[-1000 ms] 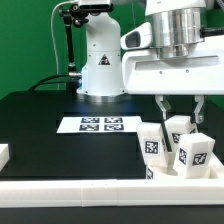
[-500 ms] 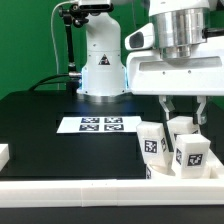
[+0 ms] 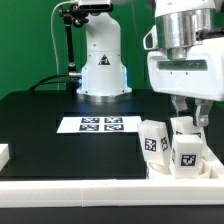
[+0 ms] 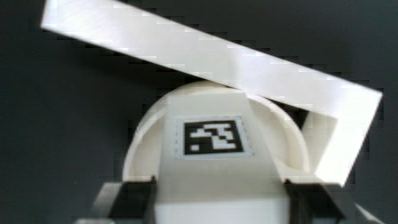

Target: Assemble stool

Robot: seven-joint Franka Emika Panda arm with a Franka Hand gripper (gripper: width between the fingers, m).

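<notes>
The stool's white legs stand upright on the seat disc point(image 3: 162, 168) in the front corner at the exterior view's right. One tagged leg point(image 3: 153, 141) is nearest the table's middle. Another point(image 3: 187, 156) stands in front. My gripper point(image 3: 192, 112) reaches down from above onto the rear leg point(image 3: 183, 125). In the wrist view the gripper point(image 4: 217, 205) is shut on this leg point(image 4: 217, 165), with dark fingers point(image 4: 134, 203) pressed against both of its sides and its marker tag facing the camera. Most of the seat disc is hidden behind the legs.
White border rails point(image 3: 90, 190) run along the table's front and meet in a corner point(image 4: 338, 100) just beyond the held leg. The marker board point(image 3: 98, 124) lies mid-table. The robot base point(image 3: 100, 60) stands at the back. A small white piece point(image 3: 4, 153) sits at the left edge.
The arm and gripper have shifted toward the exterior view's right while staying shut. The front leg now appears slightly further left, with its tag facing the camera more squarely.
</notes>
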